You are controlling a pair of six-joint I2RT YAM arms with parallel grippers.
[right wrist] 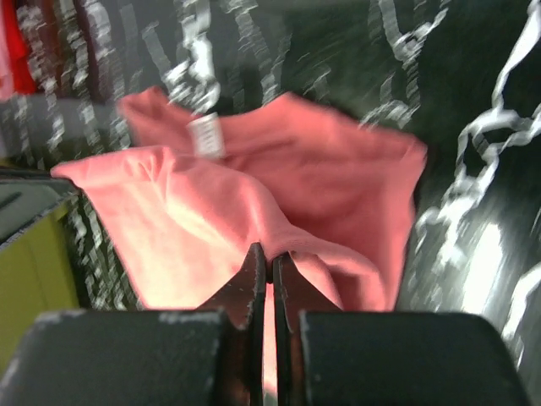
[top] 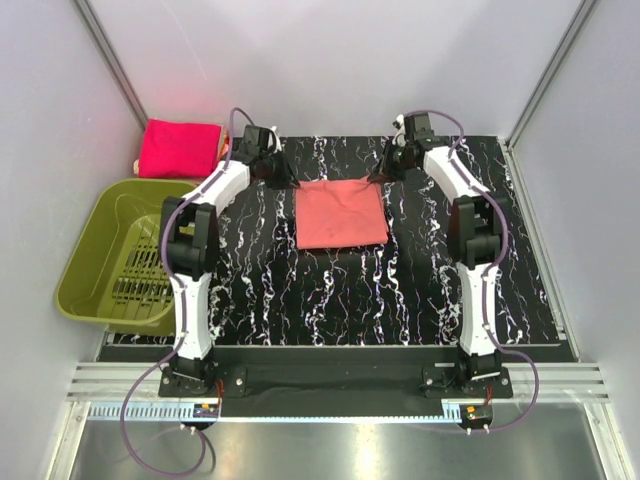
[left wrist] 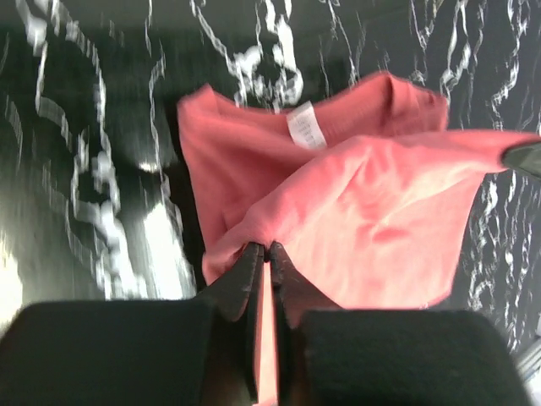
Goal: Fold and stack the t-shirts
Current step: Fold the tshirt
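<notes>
Matt cloth t-shirt (top: 341, 214), glossy table (top: 300, 290)

Olive-green basket (top: 115, 225) sat at left, overhanging the edge of the black white-veined tabletop (top: 330, 300). Its floor was slotted. White enclosure walls (top: 330, 60) stood behind. Aluminium rail (top: 340, 385) ran along the near side.

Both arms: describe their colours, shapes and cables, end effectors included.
The left arm and right arm have white link shells with black joint housings. A purple cable loops from each base along the arm. The left end effector and right end effector are black, each with two tapered fingers.
</notes>
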